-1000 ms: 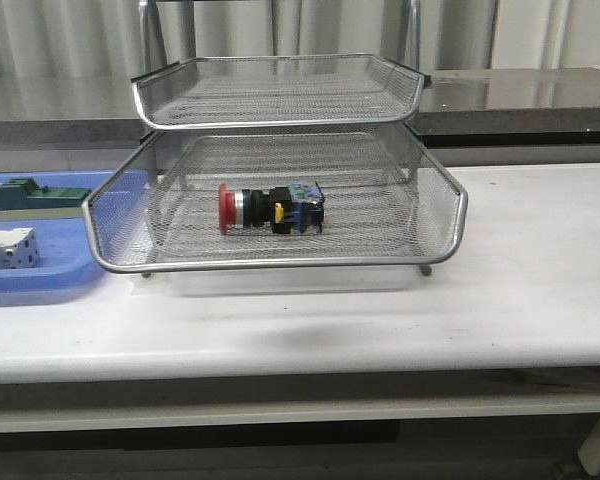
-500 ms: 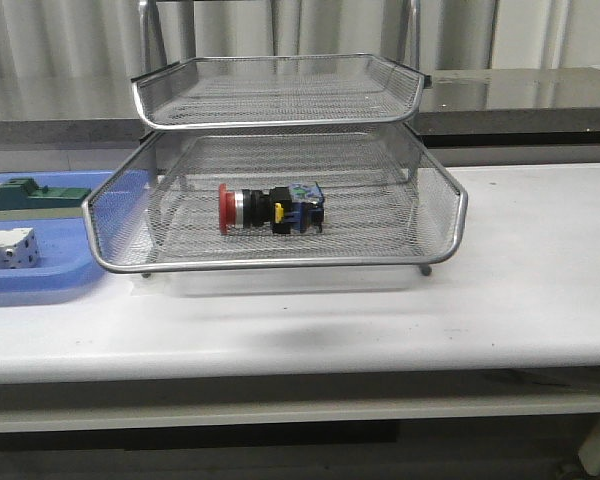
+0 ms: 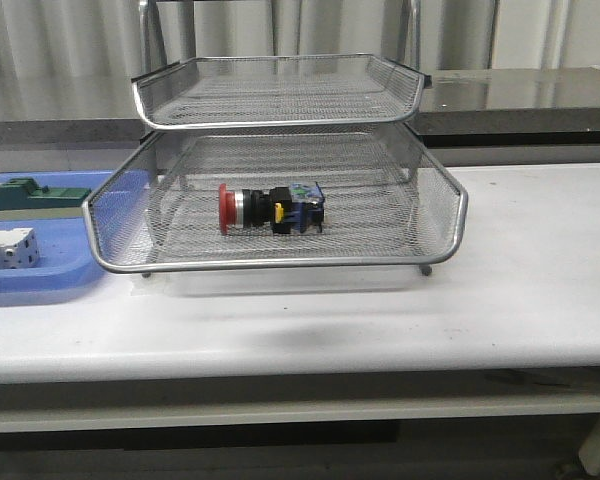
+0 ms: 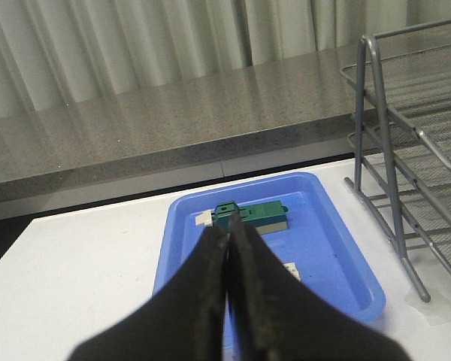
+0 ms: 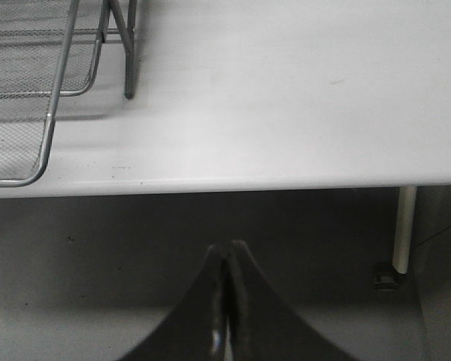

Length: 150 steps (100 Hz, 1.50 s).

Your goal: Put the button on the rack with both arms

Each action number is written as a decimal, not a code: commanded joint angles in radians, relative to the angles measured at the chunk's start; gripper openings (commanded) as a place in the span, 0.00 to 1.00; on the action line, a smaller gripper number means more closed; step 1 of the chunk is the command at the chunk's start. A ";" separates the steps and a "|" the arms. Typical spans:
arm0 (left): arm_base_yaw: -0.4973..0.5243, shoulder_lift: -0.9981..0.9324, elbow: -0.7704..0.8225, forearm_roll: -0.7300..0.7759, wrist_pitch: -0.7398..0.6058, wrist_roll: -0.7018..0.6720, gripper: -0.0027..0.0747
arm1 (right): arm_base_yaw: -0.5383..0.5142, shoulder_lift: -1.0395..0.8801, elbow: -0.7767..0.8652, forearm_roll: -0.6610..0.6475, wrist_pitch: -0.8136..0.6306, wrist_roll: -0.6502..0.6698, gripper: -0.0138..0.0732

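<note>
Button (image 3: 271,208), a red-headed push-button switch with a silver collar, black body and blue-and-yellow rear block, lies on its side on the mesh floor of the pulled-out tray of the rack (image 3: 280,262), red head pointing toward the blue tray; above it sits another wire-mesh tier of the same rack, set further back; the rack stands on a white table (image 3: 520,300); just beside the rack, on its left in the front view, a flat blue plastic tray (image 3: 40,285) holds a green block (image 3: 35,196) and a white block (image 3: 5,247), the two apart from each other; neither arm shows in the front view; in the left wrist view the left gripper (image 4: 230,248) has its black fingers pressed together with nothing between them, hanging over the blue tray near the green block, the rack's frame off to one side; in the right wrist view the right gripper (image 5: 227,259) is likewise clenched on nothing, held beyond the table's front edge, well apart from the rack's corner
</note>
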 commanded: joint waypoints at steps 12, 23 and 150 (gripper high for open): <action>0.000 0.002 -0.027 -0.011 -0.072 -0.009 0.04 | -0.004 -0.002 -0.029 -0.023 -0.087 0.000 0.08; 0.000 0.002 -0.027 -0.011 -0.072 -0.009 0.04 | -0.004 -0.002 -0.029 -0.015 -0.087 0.000 0.08; 0.000 0.002 -0.027 -0.011 -0.072 -0.009 0.04 | 0.405 0.800 -0.208 0.420 -0.308 -0.319 0.08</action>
